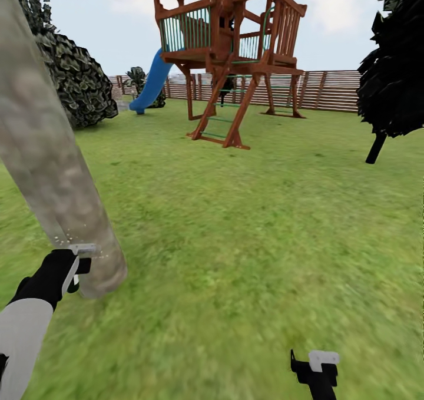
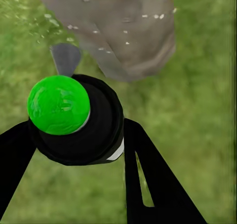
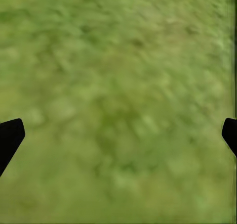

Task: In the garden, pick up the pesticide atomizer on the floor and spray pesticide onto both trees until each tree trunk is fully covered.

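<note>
fingers [image 2: 148, 174] of the left gripper [image 2: 74, 135] clamped on the pesticide atomizer [image 2: 76, 120] in the left wrist view, black prongs on either side of a black body with a glossy green cap, grey nozzle aimed at the tree trunk [image 2: 123, 31] just ahead; pale specks of pesticide [image 2: 126, 42] dotted over the bark near its foot and drifting over the grass beside it. seen from the head view: left gripper [image 1: 73, 270] low at the left, holding the atomizer right beside the base of the thick pale trunk [image 1: 41, 152], which leans up out of frame; faint specks at the trunk's lower part, bark higher up looking bare, so coverage judged only begun. also there: right gripper [image 1: 315, 367] low and idle over the floor [image 1: 247, 223], a wooden playset [image 1: 229, 58] with a blue slide [image 1: 150, 85], a slat fence [image 1: 335, 91], a round bush [image 1: 79, 79] and a dark conifer [image 1: 394, 64] well apart; second pale trunk not made out. from the right wrist view: black fingertips [image 3: 10, 137] far apart at the edges, spread wide, nothing between them but blurred grass. to do this step well: keep the nozzle squared to the bark and close, sweep slowly upward from the speckled foot, then work round the sides so no strip stays bare, keep the squeeze steady so the bottle does not twist, and watch that spray lands on the trunk rather than the lawn.
</note>
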### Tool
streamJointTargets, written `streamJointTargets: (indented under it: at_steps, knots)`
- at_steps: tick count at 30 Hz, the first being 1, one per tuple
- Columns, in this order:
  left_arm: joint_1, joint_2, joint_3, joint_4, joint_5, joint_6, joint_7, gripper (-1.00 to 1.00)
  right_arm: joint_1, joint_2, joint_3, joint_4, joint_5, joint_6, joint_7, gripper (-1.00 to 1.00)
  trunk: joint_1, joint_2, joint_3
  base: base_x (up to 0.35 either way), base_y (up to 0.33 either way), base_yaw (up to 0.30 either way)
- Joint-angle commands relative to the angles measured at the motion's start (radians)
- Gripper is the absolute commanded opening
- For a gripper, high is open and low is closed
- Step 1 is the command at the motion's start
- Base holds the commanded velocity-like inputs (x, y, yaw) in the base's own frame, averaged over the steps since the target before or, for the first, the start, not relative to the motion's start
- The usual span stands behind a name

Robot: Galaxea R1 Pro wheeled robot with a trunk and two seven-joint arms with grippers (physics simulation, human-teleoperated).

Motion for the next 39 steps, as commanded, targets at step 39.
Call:
streamJointTargets:
  at_steps: [39]
  knots:
    - [0.003,0.01,0.009,-0.004,-0.004,0.0,0.004,-1.0,0.0,0.0,0.0,0.0,0.0,0.0,-0.001,1.0,0.0,0.0,0.0,0.157,-0.251,0.15]
